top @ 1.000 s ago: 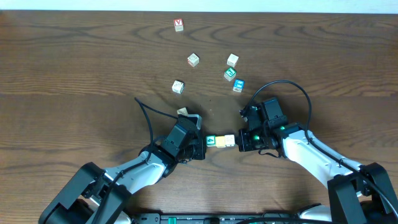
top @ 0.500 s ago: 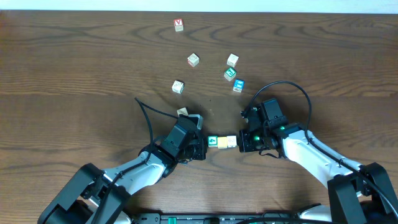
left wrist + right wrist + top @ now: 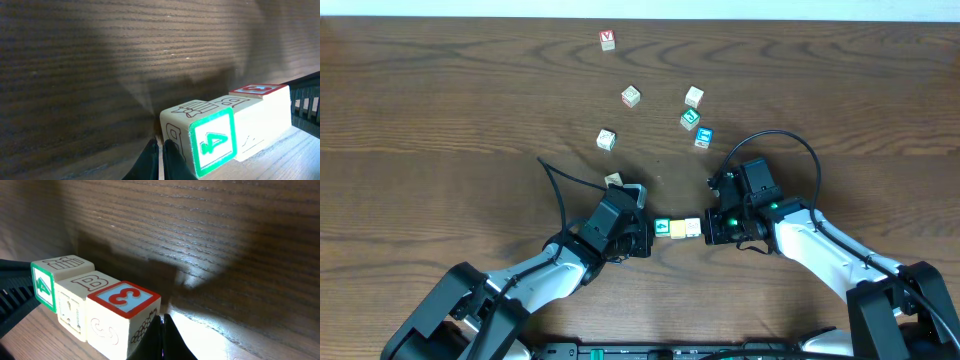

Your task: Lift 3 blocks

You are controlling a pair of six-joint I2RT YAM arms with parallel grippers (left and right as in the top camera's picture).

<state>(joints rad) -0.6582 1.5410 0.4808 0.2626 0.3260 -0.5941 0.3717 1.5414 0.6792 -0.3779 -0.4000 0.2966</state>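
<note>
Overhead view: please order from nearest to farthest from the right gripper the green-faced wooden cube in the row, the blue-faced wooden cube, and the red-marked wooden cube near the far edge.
From the right gripper:
1. Green-faced wooden cube, close by, on its left.
2. Blue-faced wooden cube, beyond the gripper, mid-table.
3. Red-marked wooden cube, far edge, leftward.
</note>
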